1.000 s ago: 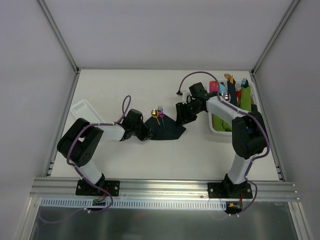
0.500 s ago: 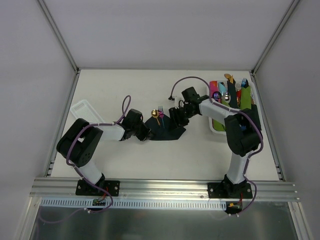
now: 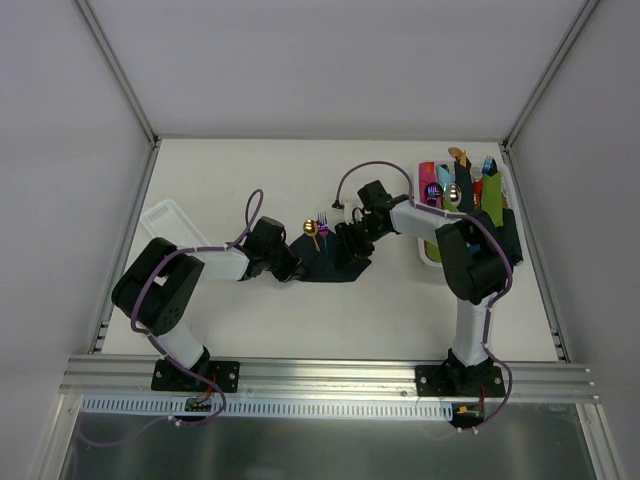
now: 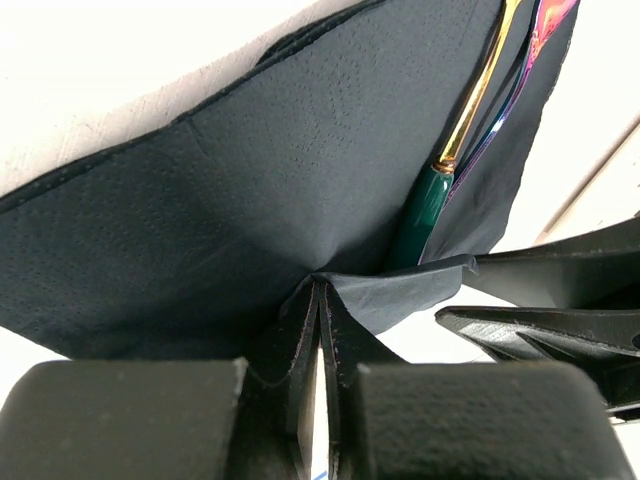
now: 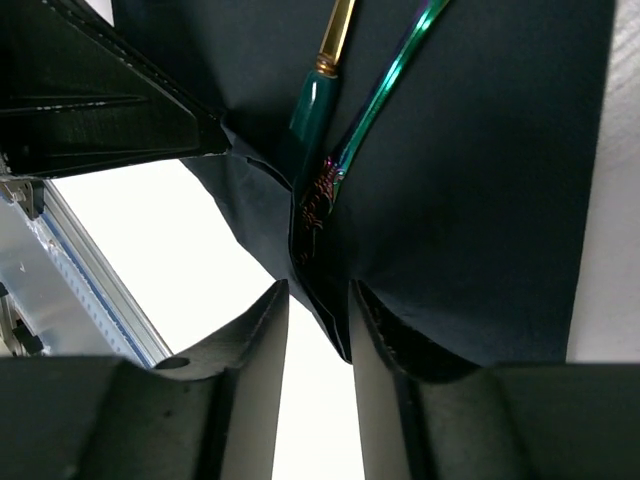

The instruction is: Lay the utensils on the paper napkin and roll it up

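left claw [image 4: 320, 300] clamped shut on the napkin [image 3: 322, 263] at its near edge. spoon [image 3: 312, 229] and fork [image 3: 322, 220] lie side by side on it, mid-tabletop [image 3: 230, 180], heads pointing to the far edge. right claw [image 5: 318, 300], narrowly parted, straddles the napkin's near edge.

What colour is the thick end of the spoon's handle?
Dark green; the spoon's handle end shows best in the left wrist view.

Premises presented as a robotics laboratory test cell. A white bench [image 3: 300, 320] stood enclosed by plain pale panel walls [image 3: 330, 60] set in aluminium frame struts [image 3: 117, 70]. The left arm [image 3: 162, 290] and right arm [image 3: 475, 265] were bolted on plates to an aluminium rail [image 3: 330, 372] at the near edge, with exposed purple cabling [image 3: 372, 164] looped along them
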